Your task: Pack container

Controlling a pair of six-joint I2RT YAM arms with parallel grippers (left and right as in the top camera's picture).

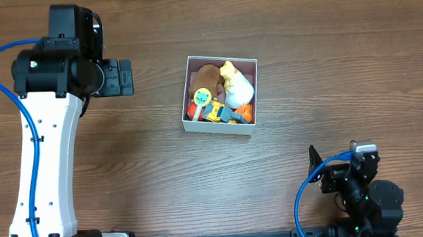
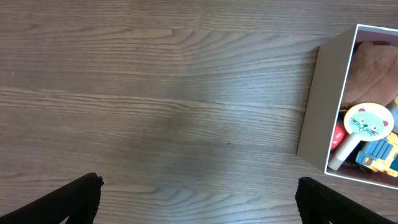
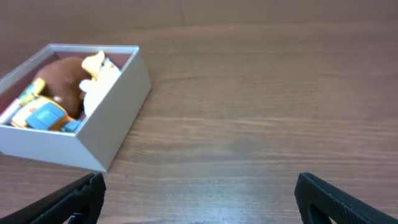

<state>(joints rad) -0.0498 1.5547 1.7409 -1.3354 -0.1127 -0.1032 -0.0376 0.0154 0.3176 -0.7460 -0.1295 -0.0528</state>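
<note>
Container (image 1: 219,125) with toys (image 1: 221,94) inside; left gripper (image 2: 199,182) and right gripper (image 3: 200,180) both wide apart, empty

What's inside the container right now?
The container holds a brown plush, a white-and-yellow plush, a cat-face paddle, a yellow-and-blue toy vehicle and an orange piece. They cover its floor, so anything beneath them cannot be seen.

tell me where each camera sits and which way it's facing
Overhead: above the table, looking straight down at the container; left arm and right arm show.
Left wrist: on the left pincer, facing table, container at right edge; its fingertips show.
Right wrist: on the right pincer, facing the container at left; its fingertips show.
All three share the container.
</note>
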